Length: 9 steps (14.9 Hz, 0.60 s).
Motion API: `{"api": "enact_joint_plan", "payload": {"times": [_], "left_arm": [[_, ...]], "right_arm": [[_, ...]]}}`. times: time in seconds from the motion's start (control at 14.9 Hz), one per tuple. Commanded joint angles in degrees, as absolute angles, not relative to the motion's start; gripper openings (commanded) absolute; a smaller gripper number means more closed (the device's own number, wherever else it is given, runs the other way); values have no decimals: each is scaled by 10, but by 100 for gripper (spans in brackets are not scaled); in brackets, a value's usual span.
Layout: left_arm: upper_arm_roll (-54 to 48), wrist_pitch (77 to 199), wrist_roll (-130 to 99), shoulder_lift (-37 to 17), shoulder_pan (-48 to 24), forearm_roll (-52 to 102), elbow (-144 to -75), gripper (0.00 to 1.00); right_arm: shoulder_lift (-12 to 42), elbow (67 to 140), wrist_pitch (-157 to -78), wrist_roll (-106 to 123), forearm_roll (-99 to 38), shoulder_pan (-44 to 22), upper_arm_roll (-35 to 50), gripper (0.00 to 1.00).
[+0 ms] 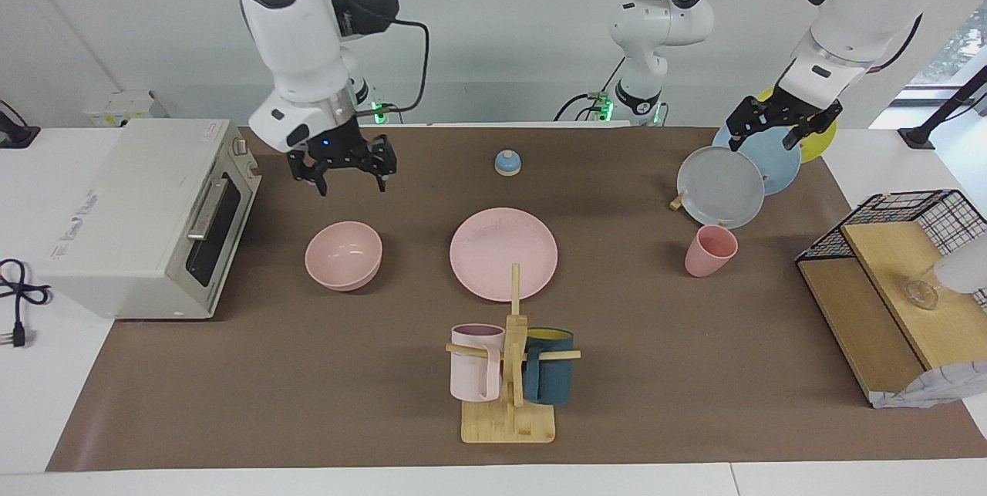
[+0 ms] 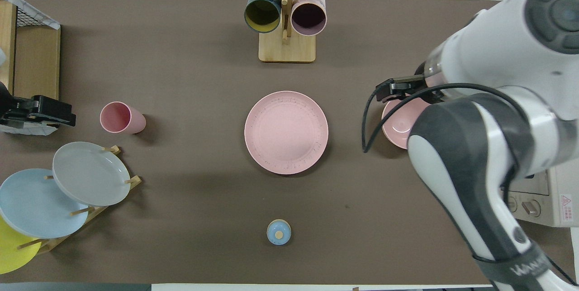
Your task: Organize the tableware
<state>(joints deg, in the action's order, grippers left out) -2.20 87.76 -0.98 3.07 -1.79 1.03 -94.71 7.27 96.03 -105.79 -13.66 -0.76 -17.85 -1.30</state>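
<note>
From my remote station I count three matte pink pieces across the middle of the facing frame: one bowl (image 1: 343,254) at centre-left, one flat plate (image 1: 503,253) at dead centre, and one handleless cup (image 1: 710,250) at centre-right, all well apart on the brown mat (image 1: 308,388). The right gripper (image 1: 352,176) hangs above the bowl, fingers spread wide and empty; the left gripper (image 1: 759,132), equally wide and empty, hovers beside three racked plates (image 1: 721,186), one grey, one blue, one yellow. Two handled mugs (image 1: 476,361) hang on one wooden stand at bottom centre.
</note>
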Motion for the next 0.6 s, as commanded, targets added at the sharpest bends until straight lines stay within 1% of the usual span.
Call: {"api": "enact_joint_plan", "payload": {"times": [0.0, 0.07, 0.2, 0.47, 0.54], "left_arm": [[-24, 879, -16, 37, -15, -1, -947, 100], [-24, 879, -17, 37, -15, -1, -947, 100], [-24, 878, -17, 37, -15, -1, -947, 100], [-24, 879, -17, 37, -14, -1, -947, 100], [-24, 880, -17, 37, -14, -1, -947, 100]], "right_arm": [[79, 1059, -1183, -139, -11, -186, -16, 100], [79, 1094, -1225, -139, -8, -187, -16, 100], [80, 1136, -1265, -130, -4, -188, -16, 100], [98, 1165, -1283, -137, -4, -184, -16, 100], [104, 1169, -1281, -138, -4, -184, -17, 99]]}}
